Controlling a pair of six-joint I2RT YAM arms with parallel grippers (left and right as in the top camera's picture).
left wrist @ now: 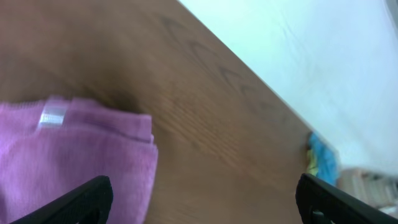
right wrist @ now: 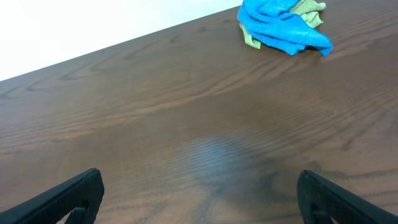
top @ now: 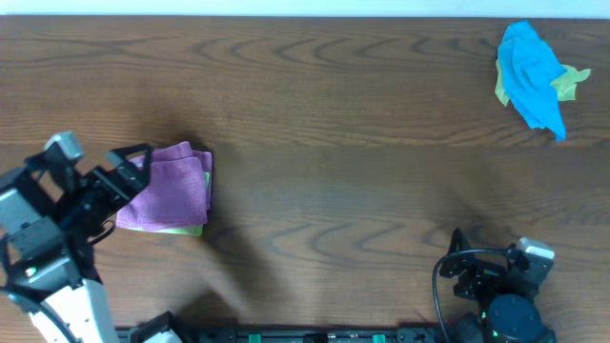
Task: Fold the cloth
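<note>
Folded purple cloth (top: 172, 188) lies near the table's (top: 334, 143) left edge, with wide open wood to its right. My left gripper (top: 129, 167) is at its left edge, fingers spread, holding nothing. My right gripper (right wrist: 199, 190) is likewise apart and empty.

The purple cloth (top: 172, 186) lies folded flat at left, the blue cloth (top: 530, 71) crumpled at far right

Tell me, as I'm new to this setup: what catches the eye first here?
A folded purple cloth lies at the left of the table, the left arm beside it with jaws open. A crumpled blue cloth over a yellow-green one sits at the far right corner.
</note>
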